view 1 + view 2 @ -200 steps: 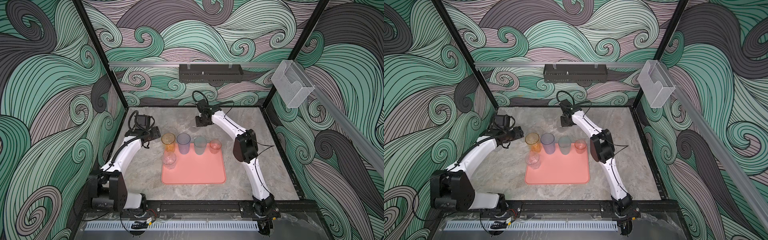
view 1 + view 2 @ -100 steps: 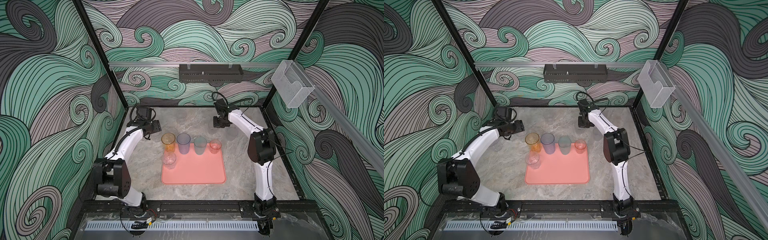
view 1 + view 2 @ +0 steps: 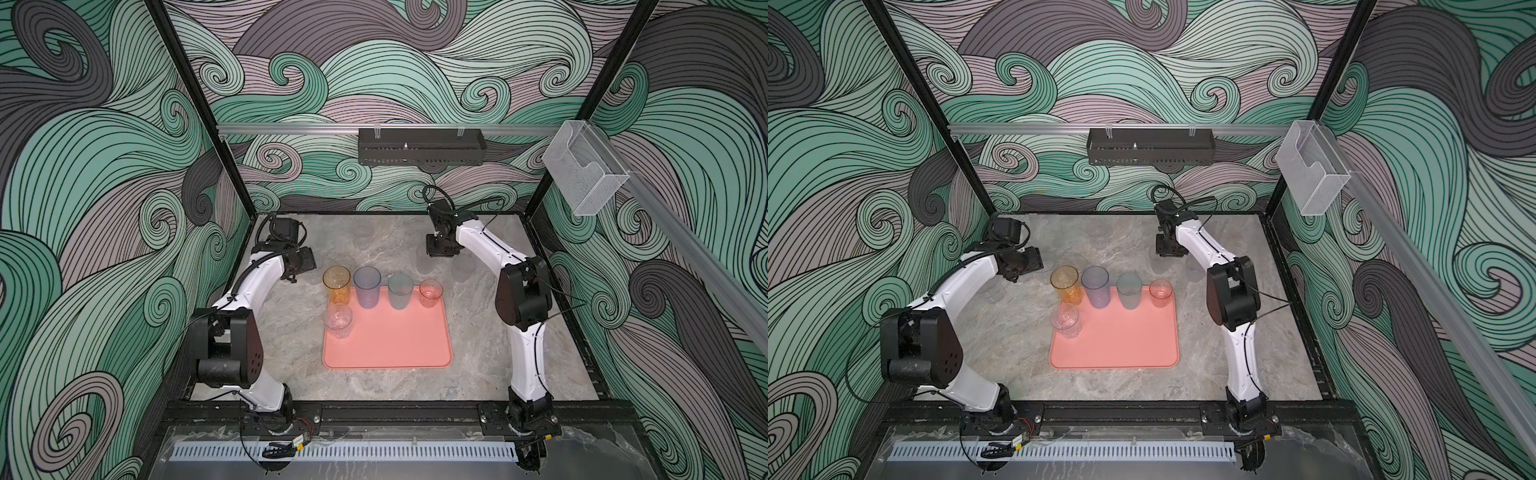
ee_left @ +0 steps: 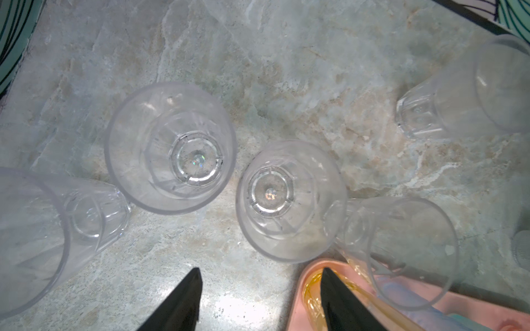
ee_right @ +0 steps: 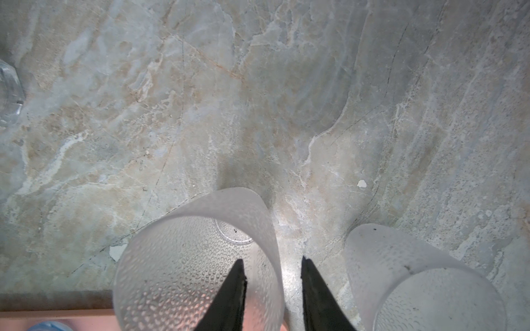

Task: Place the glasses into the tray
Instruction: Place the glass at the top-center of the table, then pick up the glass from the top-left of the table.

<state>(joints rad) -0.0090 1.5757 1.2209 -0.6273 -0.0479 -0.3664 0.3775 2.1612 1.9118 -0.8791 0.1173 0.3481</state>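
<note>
Both grippers are gaping: left gripper (image 4: 260, 270) hovering, right gripper (image 5: 272, 259) straddling the wall of a dimpled clear tumbler (image 5: 172, 258) for pinching, one o'clock from the flat salmon-pink tray (image 3: 395, 340).

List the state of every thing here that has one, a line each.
tray, flat, holding five glasses.
amber glass, upright on tray.
blue-violet glass, upright on tray.
teal glass, upright on tray.
reddish glass, upright on tray.
short clear glass, upright on tray.
dimpled clear glass, upright off tray.
left gripper, jaws open, empty.
right gripper, jaws open, astride dimpled glass's rim.
</note>
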